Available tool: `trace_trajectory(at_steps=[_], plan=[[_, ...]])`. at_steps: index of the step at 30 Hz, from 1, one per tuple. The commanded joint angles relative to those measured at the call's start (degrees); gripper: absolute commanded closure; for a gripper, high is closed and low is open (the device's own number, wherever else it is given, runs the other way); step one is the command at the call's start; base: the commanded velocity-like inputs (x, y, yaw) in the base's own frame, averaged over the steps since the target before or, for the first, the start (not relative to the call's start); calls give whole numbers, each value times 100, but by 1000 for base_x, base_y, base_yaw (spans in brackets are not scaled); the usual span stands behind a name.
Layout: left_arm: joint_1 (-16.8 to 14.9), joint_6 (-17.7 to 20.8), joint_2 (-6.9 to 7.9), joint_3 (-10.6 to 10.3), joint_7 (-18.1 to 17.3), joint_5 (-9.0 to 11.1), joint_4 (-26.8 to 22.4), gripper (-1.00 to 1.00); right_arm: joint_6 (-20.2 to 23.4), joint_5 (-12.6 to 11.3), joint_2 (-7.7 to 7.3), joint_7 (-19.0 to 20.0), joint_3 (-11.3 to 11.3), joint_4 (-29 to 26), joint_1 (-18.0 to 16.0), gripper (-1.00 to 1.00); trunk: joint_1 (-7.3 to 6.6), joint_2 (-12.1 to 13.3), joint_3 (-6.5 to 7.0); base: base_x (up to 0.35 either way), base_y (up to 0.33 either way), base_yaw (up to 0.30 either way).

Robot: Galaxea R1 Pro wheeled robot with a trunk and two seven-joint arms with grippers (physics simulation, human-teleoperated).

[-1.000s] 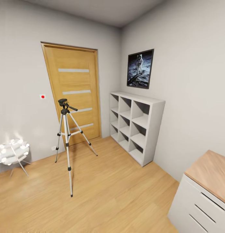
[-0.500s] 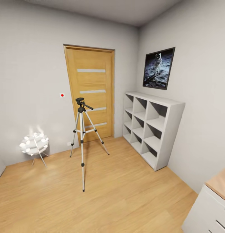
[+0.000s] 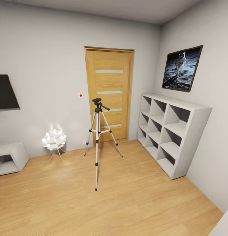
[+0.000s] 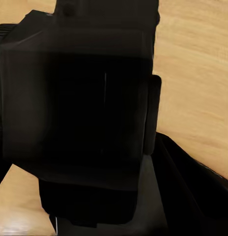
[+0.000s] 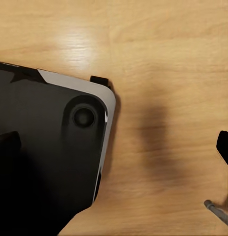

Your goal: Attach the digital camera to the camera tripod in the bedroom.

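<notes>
Facing the camera tripod (image 3: 97, 137) standing mid-room before the far door (image 3: 109, 95). Carrying a dark block, likely the digital camera (image 4: 77, 113), close against the left wrist; grip state impossible to tell. Next, probably needing to roll nearer and raise it to the tripod head.

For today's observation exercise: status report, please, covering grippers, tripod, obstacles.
Grippers: state unclear. Silver three-legged camera tripod upright on light wood plank floor, before wooden door. White globe lamp beside it.

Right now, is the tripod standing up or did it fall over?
Standing up. The camera tripod has its three silver legs spread on the wood floor, with its black head on top, in front of the door.
</notes>
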Motion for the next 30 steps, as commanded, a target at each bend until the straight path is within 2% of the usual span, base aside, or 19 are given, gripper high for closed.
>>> trace_trajectory(at_steps=[1,30], plan=[[-2,-11,-2,-50,28,27,-1,100,-34,45,-6,13,-46,17,-5,-100,2,-4,-2,0,0,300],[-2,-9,2,-49,103,35,-5,100,-65,71,-1,4,-67,17,-5,-100,2,-4,-2,0,0,300]])
